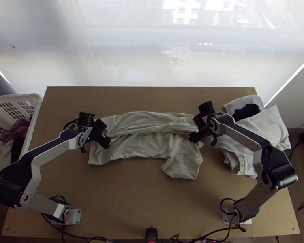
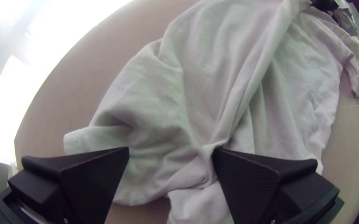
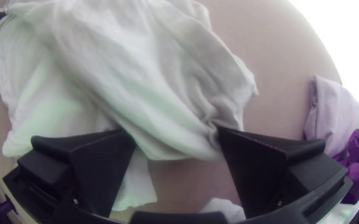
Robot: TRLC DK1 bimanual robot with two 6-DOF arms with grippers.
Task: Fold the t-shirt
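Two ends of the pale grey-white cloth t-shirt (image 1: 142, 150) lie under the arms: the black, flat-fingered left gripper (image 2: 171, 149) is at one, the matching right gripper (image 3: 171, 129) at the other, each wide, with cloth between its fingers but nothing pinched. The likeliest trouble is an uneven grab, since the fabric bunches into creases right between the left gripper's fingers, and closing there could catch several layers or only a wrinkle. At the right gripper a thick ridge crosses the gap, so it may take the upper layer and leave the lower one behind. Pulling both ends unevenly would skew the fold, and the loose flap (image 1: 182, 164), just to the near side of the right gripper, could drag crooked or tuck under. Beneath both grippers is the light brown wooden table (image 1: 123, 196); beyond the right gripper, on its outer side, sits a heap of pale cloths (image 1: 269, 127) with a black cloth (image 1: 247, 112) on it. Outward from the left gripper, past the table's side, stands a white perforated plastic basket (image 1: 36, 109) of clothes, and past both grippers rises a bright, translucent white backdrop (image 1: 131, 60)
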